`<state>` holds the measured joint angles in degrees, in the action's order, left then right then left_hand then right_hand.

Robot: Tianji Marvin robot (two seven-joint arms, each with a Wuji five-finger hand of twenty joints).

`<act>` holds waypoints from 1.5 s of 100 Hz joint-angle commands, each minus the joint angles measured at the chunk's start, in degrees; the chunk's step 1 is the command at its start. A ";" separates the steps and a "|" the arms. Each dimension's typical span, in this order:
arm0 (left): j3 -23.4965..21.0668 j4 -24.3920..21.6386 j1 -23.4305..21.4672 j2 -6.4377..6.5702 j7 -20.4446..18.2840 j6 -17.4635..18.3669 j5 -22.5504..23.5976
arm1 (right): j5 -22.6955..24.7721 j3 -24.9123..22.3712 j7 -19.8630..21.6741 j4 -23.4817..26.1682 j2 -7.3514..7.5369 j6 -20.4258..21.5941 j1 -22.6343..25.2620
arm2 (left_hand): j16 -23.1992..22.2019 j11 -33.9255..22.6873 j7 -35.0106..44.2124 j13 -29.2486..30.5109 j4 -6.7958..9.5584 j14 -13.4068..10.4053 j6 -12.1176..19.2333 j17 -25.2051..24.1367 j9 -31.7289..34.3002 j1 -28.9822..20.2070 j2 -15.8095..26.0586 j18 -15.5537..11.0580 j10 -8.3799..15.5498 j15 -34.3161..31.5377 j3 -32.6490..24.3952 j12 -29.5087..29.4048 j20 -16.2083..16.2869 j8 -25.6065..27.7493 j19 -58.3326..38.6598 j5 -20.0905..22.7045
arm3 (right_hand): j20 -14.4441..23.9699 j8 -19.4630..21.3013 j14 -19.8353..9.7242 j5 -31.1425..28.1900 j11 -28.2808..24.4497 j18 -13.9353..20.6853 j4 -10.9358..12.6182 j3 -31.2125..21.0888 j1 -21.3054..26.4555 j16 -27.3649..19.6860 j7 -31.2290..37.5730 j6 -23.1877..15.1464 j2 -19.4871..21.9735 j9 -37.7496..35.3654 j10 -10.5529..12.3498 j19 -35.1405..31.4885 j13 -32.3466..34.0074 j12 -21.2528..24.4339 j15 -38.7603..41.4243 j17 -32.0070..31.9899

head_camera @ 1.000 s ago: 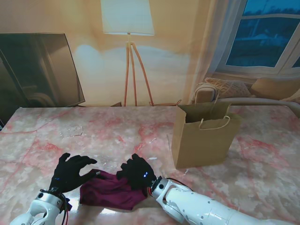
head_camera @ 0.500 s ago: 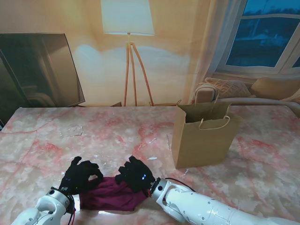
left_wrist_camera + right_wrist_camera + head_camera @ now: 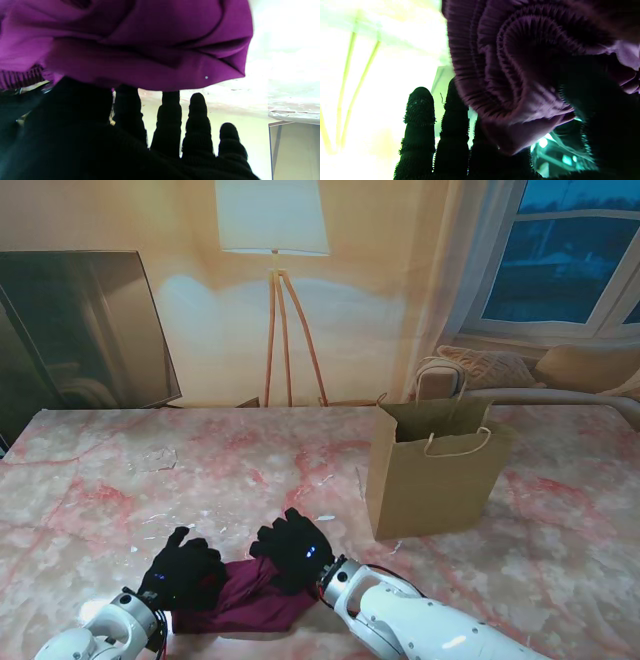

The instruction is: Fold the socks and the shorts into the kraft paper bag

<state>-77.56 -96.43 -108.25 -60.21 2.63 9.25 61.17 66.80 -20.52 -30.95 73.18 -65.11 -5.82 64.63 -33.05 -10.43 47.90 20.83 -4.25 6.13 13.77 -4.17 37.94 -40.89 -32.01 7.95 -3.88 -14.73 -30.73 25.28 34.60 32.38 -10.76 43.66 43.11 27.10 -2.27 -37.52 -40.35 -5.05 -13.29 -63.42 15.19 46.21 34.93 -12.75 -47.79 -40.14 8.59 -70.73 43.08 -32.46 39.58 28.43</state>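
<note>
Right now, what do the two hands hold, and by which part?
Both hold the maroon shorts: left hand at their left edge, right hand at the gathered waistband.

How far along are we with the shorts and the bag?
Nothing looks packed yet. The maroon shorts lie bunched on the marble table nearest me, with the left hand and right hand both gripping the cloth mid-fold. Left: finishing the fold and moving them into the upright kraft paper bag. No socks are visible.

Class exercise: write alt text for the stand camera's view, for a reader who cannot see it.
Two black-gloved robot hands, left and right, grip bunched maroon shorts on a pink marble table. An open kraft paper bag stands farther back to the right.
</note>
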 commanded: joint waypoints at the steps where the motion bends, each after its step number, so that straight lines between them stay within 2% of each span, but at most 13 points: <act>1: 0.70 0.59 0.35 0.41 -1.06 -0.52 0.54 | 0.70 -1.70 0.60 2.99 1.86 1.31 1.64 | 0.41 -1.07 1.76 -1.65 -3.27 -0.85 0.81 -0.76 -0.10 0.19 -3.42 -0.95 2.25 0.12 -2.35 0.51 1.08 1.15 1.39 0.26 | 1.53 -1.36 0.51 3.69 2.95 -1.14 2.28 1.39 -3.55 -3.60 -3.23 2.61 1.88 3.63 -1.47 3.74 -3.42 2.88 -5.17 -2.93; 18: 2.52 2.47 2.05 0.61 -0.94 -1.50 1.21 | 1.62 -13.67 8.82 12.54 4.10 9.16 9.90 | 0.37 -1.30 2.12 -1.88 -3.01 -0.84 1.62 -0.64 -0.04 -1.12 -3.41 -1.09 2.20 -0.26 -4.70 0.79 1.15 1.02 1.59 0.19 | -0.17 -3.81 1.77 7.92 8.85 -3.35 2.02 4.78 -8.69 -10.73 -7.02 4.08 5.19 6.71 -2.61 14.01 -6.80 8.92 -16.25 -7.66; 31: 4.14 3.72 3.43 0.84 -0.23 -1.74 2.67 | -5.21 -20.03 12.70 16.37 3.10 13.11 15.00 | 0.16 -1.67 1.68 -2.05 -3.72 -1.16 3.40 -0.64 -0.02 -2.86 -3.64 -1.32 2.65 -0.97 -7.82 1.33 1.79 -0.40 1.32 0.34 | -1.30 -3.24 3.31 6.86 10.71 -4.66 5.29 15.24 -7.13 -12.96 -7.21 4.03 18.18 5.80 -3.56 18.37 -6.15 10.46 -20.61 -9.59; 44: 5.77 4.84 4.37 0.95 1.35 -1.99 3.75 | -9.14 -19.23 13.20 16.05 1.71 10.20 14.20 | -0.01 -2.17 0.99 -1.94 -4.26 -1.44 5.53 -0.53 0.44 -6.28 -2.97 -1.58 3.19 -1.83 -11.22 1.64 2.08 -5.03 1.22 3.03 | -2.83 -1.37 4.01 2.41 9.30 -5.26 7.80 7.92 1.93 -13.85 -4.50 2.78 27.26 1.81 -3.63 18.44 -1.39 9.78 -21.03 -6.28; 52: 6.47 5.40 4.70 0.98 2.43 -2.02 4.18 | -12.95 -17.60 14.45 14.96 0.67 7.83 12.68 | -0.06 -2.60 1.40 -1.81 -4.61 -1.59 6.19 -0.50 0.89 -7.61 -2.60 -1.71 3.51 -2.41 -12.91 1.77 2.20 -9.91 1.02 4.78 | -7.36 -4.52 4.51 2.10 9.37 -5.56 3.73 3.62 6.90 -15.63 -0.91 1.49 28.00 0.71 -3.93 18.18 -0.09 10.20 -22.10 -5.42; 67: 6.94 5.81 4.94 1.02 3.54 -2.00 4.80 | -18.24 -13.20 16.44 12.12 -1.28 2.68 9.09 | -0.29 -3.22 1.56 -1.74 -4.89 -1.49 6.48 -0.44 1.48 -7.67 -2.40 -1.82 3.64 -3.21 -13.34 2.00 2.34 -13.90 0.61 7.12 | -9.84 -6.75 5.51 2.53 9.61 -5.76 0.53 4.51 12.84 -16.80 2.29 1.41 27.12 1.00 -4.75 17.97 -0.37 11.09 -23.08 -4.10; 76: 7.28 6.24 5.28 0.99 4.32 -1.97 4.85 | -19.86 -10.81 20.16 11.54 -1.53 -0.53 7.11 | -0.35 -3.47 1.72 -1.73 -4.96 -1.42 6.31 -0.39 1.76 -7.49 -2.60 -1.84 3.61 -3.39 -13.12 2.11 2.36 -14.54 0.50 7.39 | -12.46 -5.76 6.14 4.29 11.63 -6.26 5.57 2.69 8.10 -19.24 -2.66 3.78 25.09 3.47 -5.08 18.19 -2.88 14.04 -25.22 -5.63; 85: 7.87 6.90 5.75 0.91 5.29 -2.35 4.71 | -21.11 -9.09 24.43 11.75 -1.21 -2.56 5.90 | -0.43 -3.68 1.79 -1.69 -4.92 -1.44 6.07 -0.34 1.86 -7.29 -2.37 -1.83 3.70 -3.62 -13.10 2.25 2.41 -14.99 0.34 7.32 | -13.96 -5.42 8.03 9.76 13.93 -7.43 5.39 2.35 3.22 -21.35 -7.42 7.45 16.03 7.75 -5.76 19.84 -6.54 16.28 -27.50 -8.02; 96: 8.55 7.57 6.27 0.78 5.61 -3.38 4.02 | -22.76 -7.51 30.31 12.94 -0.19 -4.09 5.09 | -0.46 -3.72 2.01 -1.98 -4.93 -1.26 5.44 -0.49 1.57 -7.20 -2.12 -1.87 3.54 -3.71 -13.04 2.34 2.31 -15.07 0.42 7.09 | -15.19 -7.27 11.06 18.43 17.31 -8.66 4.65 8.05 0.72 -23.90 -13.37 12.94 12.51 16.12 -7.99 23.11 -13.59 18.10 -30.05 -13.18; 119: 9.18 8.04 6.60 0.61 6.04 -4.34 3.22 | -22.97 -3.24 30.09 10.36 -0.95 -7.72 3.99 | -0.53 -3.78 2.16 -2.23 -4.92 -1.04 4.96 -0.55 1.37 -6.86 -1.99 -1.92 3.36 -3.84 -12.75 2.47 2.39 -14.90 0.43 6.77 | -15.27 -8.37 17.00 29.58 17.57 -11.37 4.49 12.43 -0.11 -26.80 -22.27 22.36 11.04 29.58 -14.27 24.16 -21.14 19.02 -30.07 -15.10; 130: 9.32 8.05 6.51 0.52 6.67 -4.76 3.12 | -24.65 -1.01 31.71 9.71 -1.40 -10.17 2.99 | -0.59 -3.82 2.20 -2.23 -4.93 -0.99 4.91 -0.62 1.37 -6.77 -1.89 -1.91 3.27 -3.93 -12.64 2.53 2.54 -14.75 0.42 6.73 | -15.62 -2.26 18.46 29.33 22.50 -12.08 4.11 13.29 -1.01 -27.57 -36.69 26.73 10.99 30.34 -17.41 21.95 -21.59 21.78 -28.09 -13.79; 143: 9.45 8.25 6.66 0.48 6.87 -5.10 3.09 | -26.05 1.17 32.74 9.19 -2.02 -12.65 2.29 | -0.61 -3.72 2.19 -2.31 -4.90 -0.99 4.77 -0.75 1.17 -6.68 -1.87 -1.96 3.28 -3.93 -12.62 2.51 2.64 -14.59 0.52 6.65 | -10.51 -14.09 17.08 28.24 16.65 -11.48 2.98 10.39 -3.17 -24.19 -37.57 28.55 8.29 30.11 -17.63 16.46 -15.12 19.42 -25.13 -10.22; 150: 9.57 8.40 6.78 0.44 7.03 -5.33 2.93 | -25.88 2.92 33.68 9.04 -2.23 -14.75 1.42 | -0.61 -3.70 2.20 -2.38 -4.91 -0.94 4.57 -0.78 1.13 -6.59 -1.79 -1.97 3.22 -3.91 -12.54 2.51 2.70 -14.50 0.59 6.65 | -5.76 -16.31 13.94 28.08 9.66 -9.80 2.66 8.29 -3.18 -20.11 -37.33 29.14 6.29 30.13 -15.59 11.15 -11.35 16.49 -21.50 -8.05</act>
<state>-68.61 -90.11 -100.82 -59.65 10.35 4.41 64.19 40.64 -19.59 0.69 83.30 -66.87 -19.36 65.22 -33.17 -13.03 52.87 20.14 -9.42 5.46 17.22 -4.14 38.54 -41.50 -34.29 6.47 -1.61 -17.78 -36.94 26.92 35.97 21.57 -10.37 47.83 31.49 13.21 16.17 -9.47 -26.02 -17.47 -10.35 -52.97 13.87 19.60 -1.55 14.52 -38.44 -11.95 -7.59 -50.23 23.17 -13.70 10.86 11.72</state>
